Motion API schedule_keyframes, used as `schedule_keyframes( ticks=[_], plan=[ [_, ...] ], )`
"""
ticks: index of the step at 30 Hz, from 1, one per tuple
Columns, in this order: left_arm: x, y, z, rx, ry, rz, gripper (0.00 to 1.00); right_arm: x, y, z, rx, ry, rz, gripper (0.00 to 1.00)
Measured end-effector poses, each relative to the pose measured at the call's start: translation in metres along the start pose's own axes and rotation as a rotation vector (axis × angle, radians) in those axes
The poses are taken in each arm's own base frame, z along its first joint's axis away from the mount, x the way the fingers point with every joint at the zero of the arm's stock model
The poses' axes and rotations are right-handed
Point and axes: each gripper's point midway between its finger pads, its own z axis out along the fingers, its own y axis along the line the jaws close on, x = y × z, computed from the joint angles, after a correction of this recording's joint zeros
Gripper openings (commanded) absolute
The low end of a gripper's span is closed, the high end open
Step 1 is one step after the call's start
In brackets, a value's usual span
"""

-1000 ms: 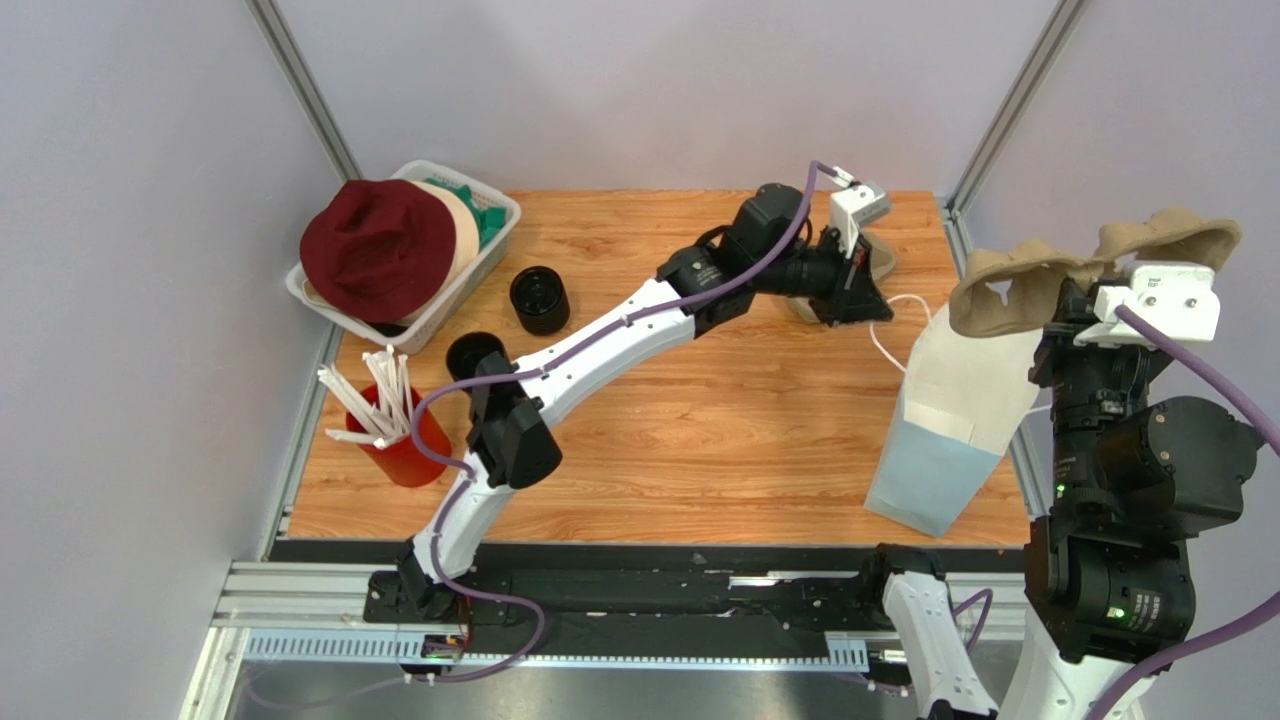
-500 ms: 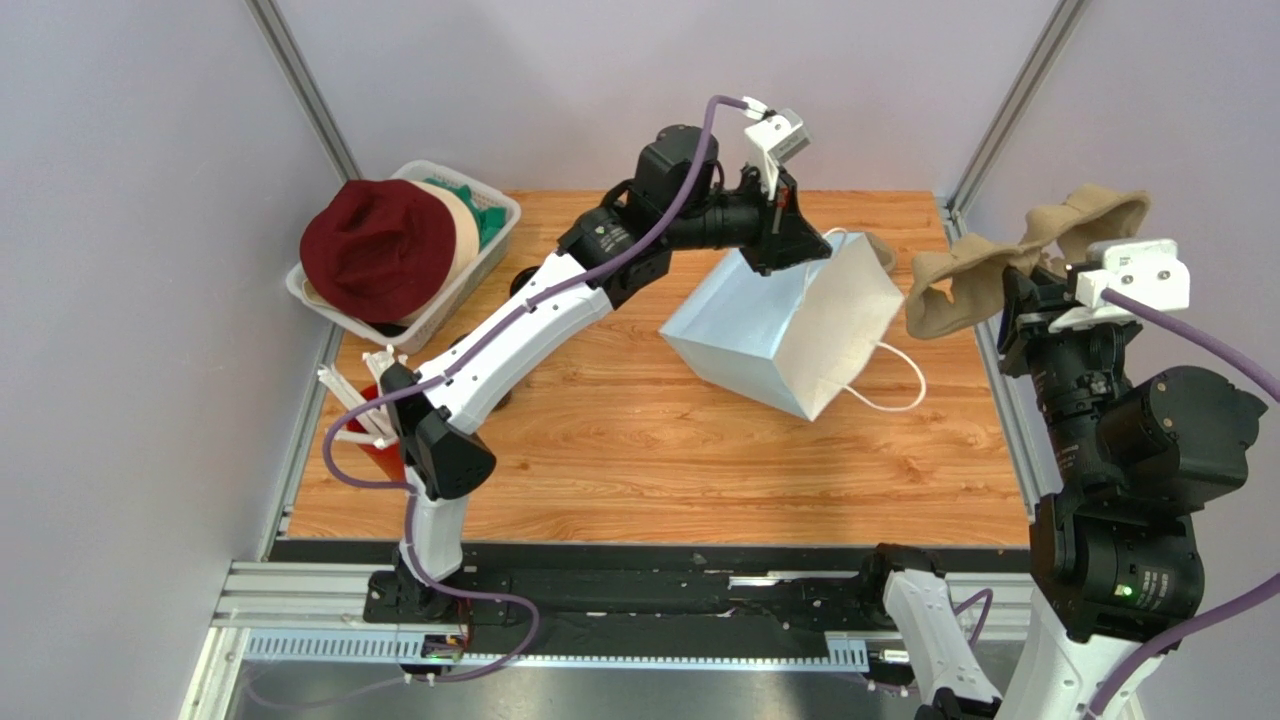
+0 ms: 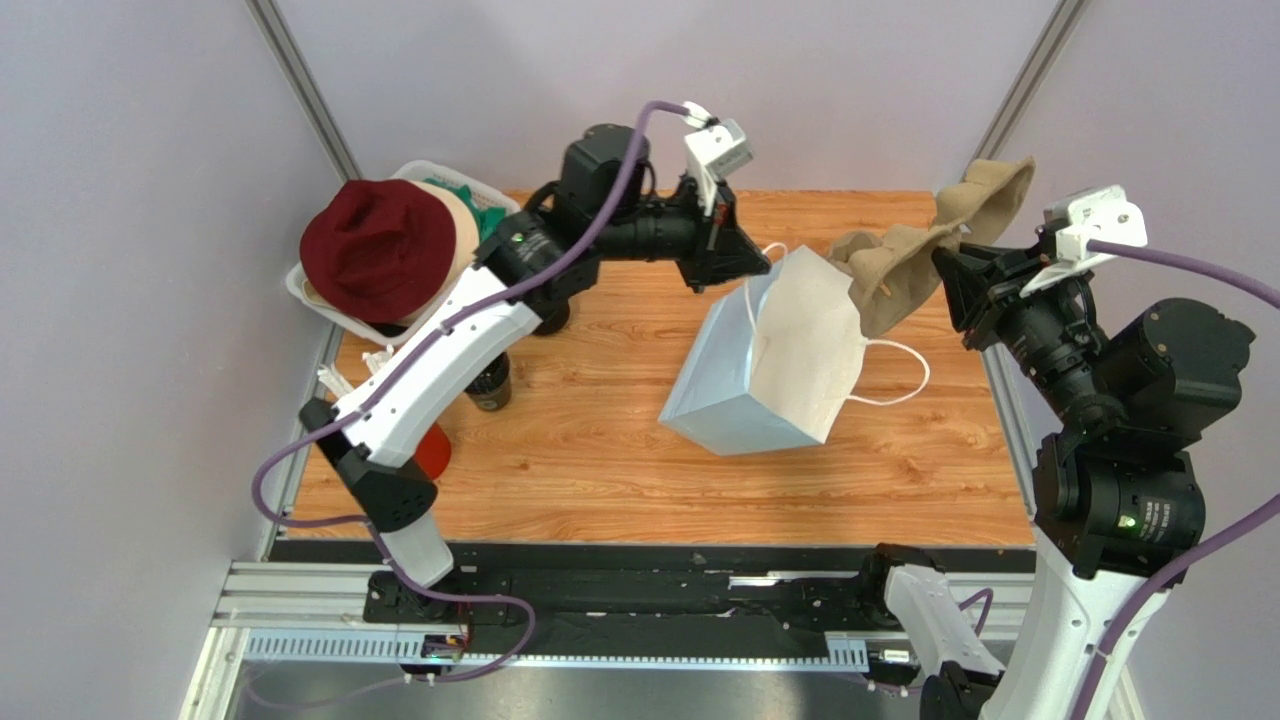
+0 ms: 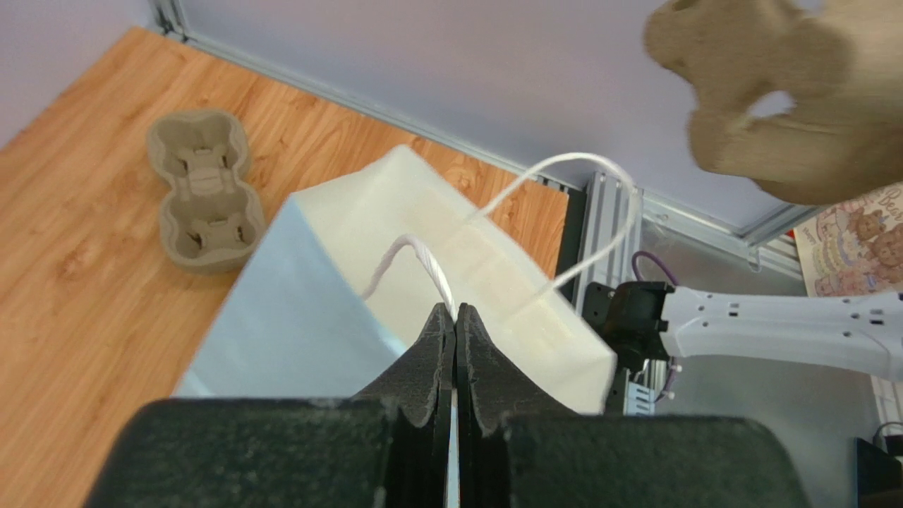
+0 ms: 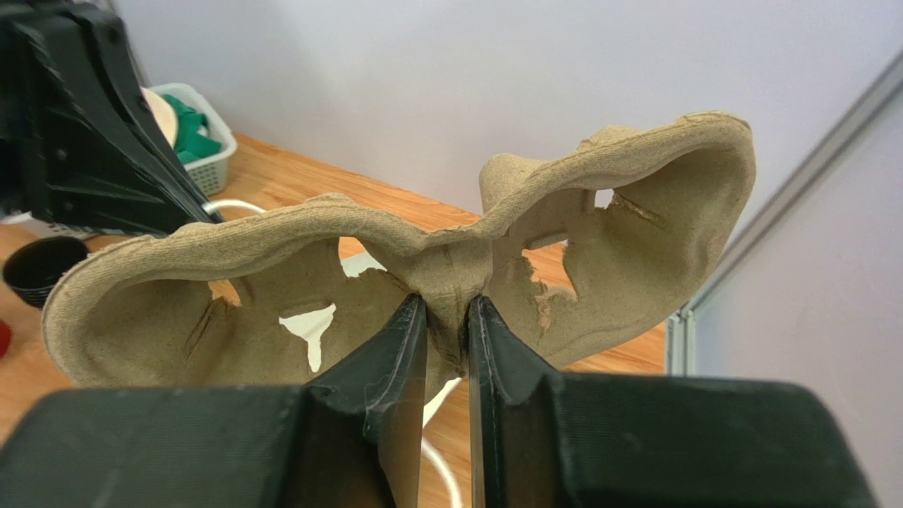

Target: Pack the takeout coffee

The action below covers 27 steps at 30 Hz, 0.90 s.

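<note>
**Bag dangling by one string**

The left gripper (image 4: 456, 318) is pressed shut on the paper bag's (image 3: 751, 375) handle (image 4: 424, 256), and the bag hangs tilted. The right gripper (image 5: 445, 309) pinches the cup tray (image 5: 265, 270) near its mouth. The coffee cup (image 3: 490, 390), half hidden I think, sits under the left arm (image 3: 451, 353); a swing could topple it.

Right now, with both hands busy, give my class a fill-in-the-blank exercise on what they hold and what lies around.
1. The left hand pinches the white ____ of the pale-blue paper bag.
2. The right hand grips one pulp cup tray; a second pulp cup tray lies on the ____.
3. The white basket holds a dark ____ hat.
Missing words: handle; table; red.
</note>
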Motion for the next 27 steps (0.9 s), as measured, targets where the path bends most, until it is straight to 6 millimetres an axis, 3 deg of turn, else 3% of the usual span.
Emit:
schedule_keyframes(
  ticks=[4,8,12,18,21,22,27],
  plan=[
    [-0.029,-0.011,-0.039,-0.003,-0.075,0.048,0.0,-0.013,0.008,0.005,-0.063,-0.023,0.015,0.12],
    [-0.029,-0.003,-0.062,-0.032,-0.095,0.072,0.0,-0.017,0.019,0.011,-0.14,-0.031,0.047,0.12],
    [-0.001,0.026,-0.054,-0.069,-0.039,0.059,0.0,-0.013,0.028,0.024,-0.223,-0.011,0.088,0.12],
    [0.055,0.078,-0.026,-0.113,0.087,0.003,0.0,0.001,0.042,0.048,-0.337,0.045,0.148,0.12],
    [0.066,0.095,-0.02,-0.126,0.108,-0.014,0.0,0.008,0.058,0.06,-0.403,0.075,0.164,0.11],
    [0.068,0.1,-0.019,-0.132,0.113,-0.018,0.05,0.011,0.066,0.064,-0.431,0.086,0.163,0.1],
    [0.071,0.118,-0.023,-0.16,0.113,-0.03,0.09,0.029,0.104,0.078,-0.539,0.143,0.15,0.09]
  ],
)
